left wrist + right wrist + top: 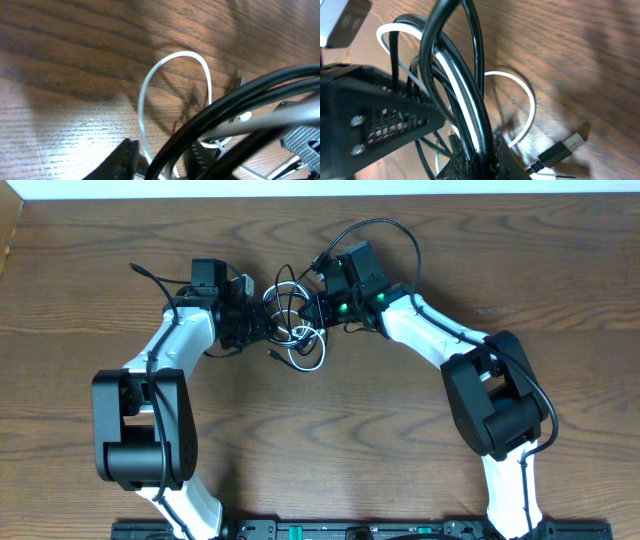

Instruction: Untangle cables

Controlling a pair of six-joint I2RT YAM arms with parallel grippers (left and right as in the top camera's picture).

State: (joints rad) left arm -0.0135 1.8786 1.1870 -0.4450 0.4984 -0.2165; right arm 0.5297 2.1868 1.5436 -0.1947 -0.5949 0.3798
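Observation:
The cables (296, 330), one black and one white, lie in a tangled knot of loops at the table's middle, between my two grippers. My left gripper (262, 322) reaches in from the left. In the left wrist view its jaws (161, 162) stand partly closed with black cable (240, 95) crossing the gap. My right gripper (318, 310) comes in from the right. Its jaws (480, 160) are shut on black strands (427, 55) with a white strand pressed between them. A white loop (530, 100) rests on the wood.
A dark USB plug (565, 147) lies on the table just right of the right fingers in the right wrist view. Thicker black arm wires (385, 223) (145, 271) arc above the right wrist and stick out left of the left wrist. The wooden table (330, 440) surrounds the knot.

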